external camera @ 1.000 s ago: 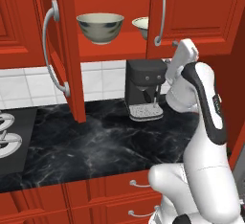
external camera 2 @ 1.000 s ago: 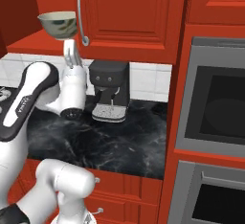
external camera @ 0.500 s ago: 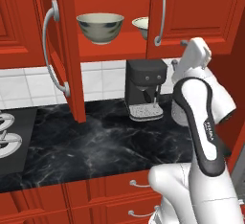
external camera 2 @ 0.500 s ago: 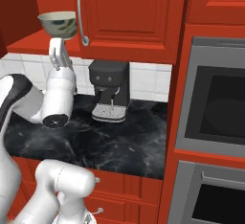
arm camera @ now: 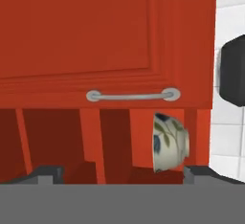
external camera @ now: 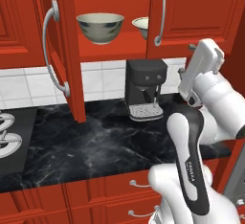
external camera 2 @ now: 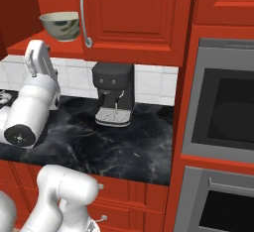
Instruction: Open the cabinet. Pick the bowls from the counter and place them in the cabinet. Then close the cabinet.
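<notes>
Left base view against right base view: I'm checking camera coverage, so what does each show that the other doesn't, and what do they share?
The left base view alone shows the open left cabinet door with its long handle, the wider shallow bowl partly behind the shut right door, and the stove. The right base view alone shows the built-in oven at right. Both share the deeper bowl on the cabinet shelf, the coffee machine and the black counter.
</notes>
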Robot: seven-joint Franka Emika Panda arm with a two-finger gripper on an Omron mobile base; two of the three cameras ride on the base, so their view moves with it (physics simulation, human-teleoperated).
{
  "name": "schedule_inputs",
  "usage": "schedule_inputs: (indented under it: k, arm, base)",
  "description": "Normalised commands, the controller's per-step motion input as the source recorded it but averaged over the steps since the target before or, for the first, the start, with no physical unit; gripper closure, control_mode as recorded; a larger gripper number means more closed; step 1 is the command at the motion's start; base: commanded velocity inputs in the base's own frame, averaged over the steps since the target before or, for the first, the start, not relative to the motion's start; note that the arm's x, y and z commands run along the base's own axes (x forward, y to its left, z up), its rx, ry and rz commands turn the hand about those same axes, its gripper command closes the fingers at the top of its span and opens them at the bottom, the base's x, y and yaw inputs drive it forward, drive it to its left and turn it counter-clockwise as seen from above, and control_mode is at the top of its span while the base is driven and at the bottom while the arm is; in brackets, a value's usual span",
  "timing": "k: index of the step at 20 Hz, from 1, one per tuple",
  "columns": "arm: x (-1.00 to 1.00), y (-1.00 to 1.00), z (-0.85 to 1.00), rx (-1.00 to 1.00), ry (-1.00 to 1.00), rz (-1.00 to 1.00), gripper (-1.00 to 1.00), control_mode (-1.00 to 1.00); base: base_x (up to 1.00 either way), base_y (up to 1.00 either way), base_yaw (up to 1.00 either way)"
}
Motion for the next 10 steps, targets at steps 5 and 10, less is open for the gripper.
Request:
schedule_inputs:
  k: [5, 10]
  arm:
    - [-0.8, 0.22, 0.09, 0.01, 0.01, -0.01, -1.0, -1.0]
    - [-0.66, 0.4, 0.08, 0.01, 0.0, -0.02, -1.0, -1.0]
  base:
    - [0.0, 0.0, 0.0]
    - [0.0, 0.0, 0.0]
